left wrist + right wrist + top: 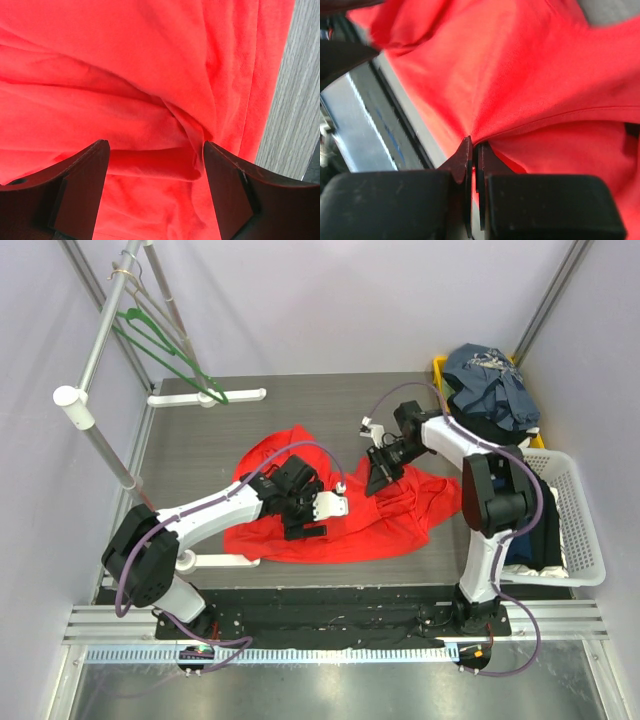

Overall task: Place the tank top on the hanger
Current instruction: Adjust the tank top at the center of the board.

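Tank top (390, 525) limp, light; best gripped at hems. Right fingers (462, 162) pinch a fold; left fingers (80, 185) wide above cloth.

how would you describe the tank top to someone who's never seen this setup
Start at the dark grey table. Crumpled across its middle lies the tank top. It is bright red, unlike the dark blue clothes heaped at the far right corner.

White links and black joints are seen on the left arm (205, 507) and the right arm (482, 560). Purple-grey cables (543, 510) are looped along both. Dark wedge-shaped fingers (80, 190) are carried by the left end effector (155, 150); black tapered ones by the right end effector (474, 154).
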`<state>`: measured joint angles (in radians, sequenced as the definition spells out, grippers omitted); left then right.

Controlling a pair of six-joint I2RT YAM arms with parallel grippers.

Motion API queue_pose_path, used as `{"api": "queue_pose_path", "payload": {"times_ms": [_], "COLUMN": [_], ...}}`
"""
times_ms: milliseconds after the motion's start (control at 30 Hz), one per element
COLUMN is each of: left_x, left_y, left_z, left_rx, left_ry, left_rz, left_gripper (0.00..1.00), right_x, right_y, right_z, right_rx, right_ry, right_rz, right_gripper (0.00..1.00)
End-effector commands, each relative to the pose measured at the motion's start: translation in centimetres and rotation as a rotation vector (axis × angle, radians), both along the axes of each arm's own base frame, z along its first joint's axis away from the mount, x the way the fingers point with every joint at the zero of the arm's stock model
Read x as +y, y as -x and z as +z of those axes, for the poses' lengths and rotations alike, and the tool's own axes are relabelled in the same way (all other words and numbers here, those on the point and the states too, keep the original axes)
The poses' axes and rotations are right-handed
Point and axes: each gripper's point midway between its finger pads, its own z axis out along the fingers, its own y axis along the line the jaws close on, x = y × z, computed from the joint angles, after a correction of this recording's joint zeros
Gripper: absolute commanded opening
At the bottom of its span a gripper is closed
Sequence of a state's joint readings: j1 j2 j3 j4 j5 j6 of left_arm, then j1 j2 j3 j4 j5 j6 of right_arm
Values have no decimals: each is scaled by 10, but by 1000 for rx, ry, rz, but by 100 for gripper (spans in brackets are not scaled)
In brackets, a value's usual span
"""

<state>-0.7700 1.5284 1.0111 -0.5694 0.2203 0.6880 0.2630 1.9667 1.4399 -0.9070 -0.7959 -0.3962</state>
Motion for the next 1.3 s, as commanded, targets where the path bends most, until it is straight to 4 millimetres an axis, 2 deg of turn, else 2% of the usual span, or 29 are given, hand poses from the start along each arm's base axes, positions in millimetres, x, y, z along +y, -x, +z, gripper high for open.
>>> {"api": "queue_pose_path", "payload": {"times_ms": [0, 133, 167, 233, 267, 367, 400, 467, 567, 633, 700, 733, 800, 867, 967, 1067, 1267], "left_x": [-7, -8, -9, -10, -11, -13, -15, -17, -21, -29, -35, -41, -41, -40, -36, -34, -34], "left_y": [-3, 0, -1, 0, 0, -1, -2, -4, -10, -16, -19, -16, -8, 4, 23, 40, 64], "left_z": [18, 21, 22, 22, 23, 23, 25, 27, 34, 43, 48, 51, 46, 38, 25, 14, 12], "left_rx": [-37, -24, -23, -19, -19, -16, -16, -22, -41, -54, -54, -36, -8, 32, 105, 142, 207], "left_ry": [56, 66, 68, 69, 69, 75, 77, 78, 88, 112, 135, 157, 148, 130, 109, 88, 77], "left_rz": [-22, -33, -35, -41, -44, -46, -47, -50, -51, -51, -52, -73, -133, -206, -274, -331, -395], "left_gripper": [80, 80, 80, 80, 81, 81, 81, 81, 81, 81, 81, 81, 82, 84, 86, 87, 88], "right_x": [-23, -60, -75, -89, -94, -106, -109, -108, -95, -83, -75, -67, -58, -51, -45, -37, -29], "right_y": [49, 104, 112, 132, 136, 145, 144, 138, 115, 95, 84, 75, 65, 57, 45, 45, 47], "right_z": [54, 34, 26, 12, 9, -5, -7, -5, 14, 35, 45, 54, 59, 58, 44, 33, 23], "right_rx": [-81, -14, -7, 18, 5, 23, 24, 5, -93, -181, -211, -239, -251, -258, -238, -179, -131], "right_ry": [-3, 122, 191, 250, 279, 353, 370, 374, 335, 292, 264, 228, 198, 169, 161, 125, 81], "right_rz": [185, 320, 346, 390, 398, 426, 430, 414, 379, 354, 333, 323, 310, 301, 268, 259, 261], "right_gripper": [1, 1, 1, 1, 1, 23, 36, 47, 54, 55, 56, 56, 57, 58, 59, 60, 61]}}
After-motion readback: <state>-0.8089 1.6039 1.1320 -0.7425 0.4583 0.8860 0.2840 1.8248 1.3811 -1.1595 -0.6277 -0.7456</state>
